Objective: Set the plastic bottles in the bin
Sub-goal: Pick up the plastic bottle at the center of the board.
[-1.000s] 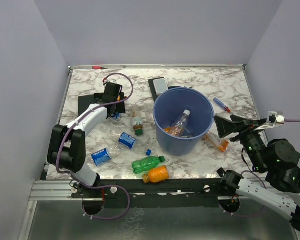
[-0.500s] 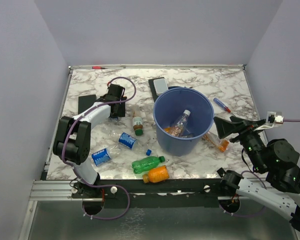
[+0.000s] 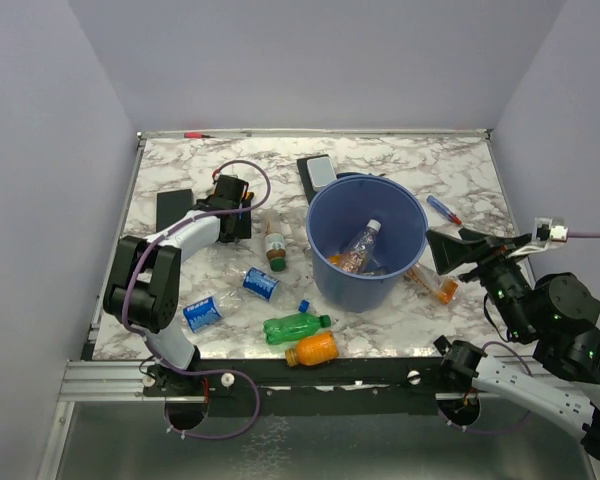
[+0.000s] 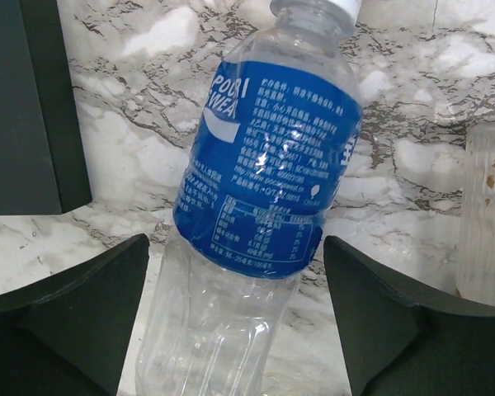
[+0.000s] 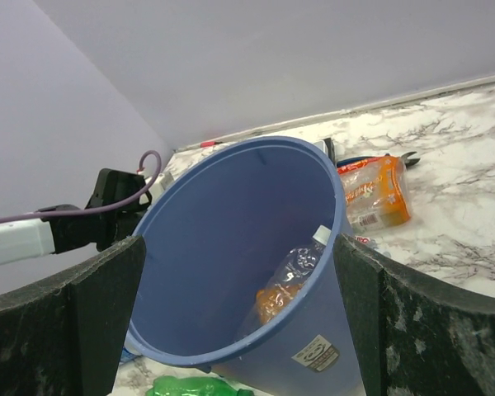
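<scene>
Overhead view of a marbled tabletop (image 3: 400,165) with a large round blue bin (image 3: 355,290) standing right of centre. A clear white-capped bottle (image 3: 363,243) lies tilted inside the bin, above something orange at the bottom.

The other bottles lie outside the bin on the tabletop. To its left are a brown bottle with a green cap (image 3: 274,248) and a crumpled blue-labelled bottle (image 3: 204,311). Near the front edge lie a green bottle (image 3: 295,327) and an orange bottle (image 3: 313,348). An orange-labelled bottle (image 3: 435,283) lies just beside the bin's right side.

The left arm reaches across the left half of the tabletop. Its left pincer (image 4: 235,240) is spread, with one dark finger on each side of a clear bottle with a blue label (image 4: 264,173). This bottle lies on the marble with its cap pointing away from the camera. Whether either finger touches it cannot be told from this close view. A flat black rectangle (image 4: 33,107) lies on the tabletop beyond the left finger.

The right pincer (image 3: 442,252) hangs to the right of the bin, spread wide and holding nothing. Its wrist camera looks into the bin's open mouth.
</scene>
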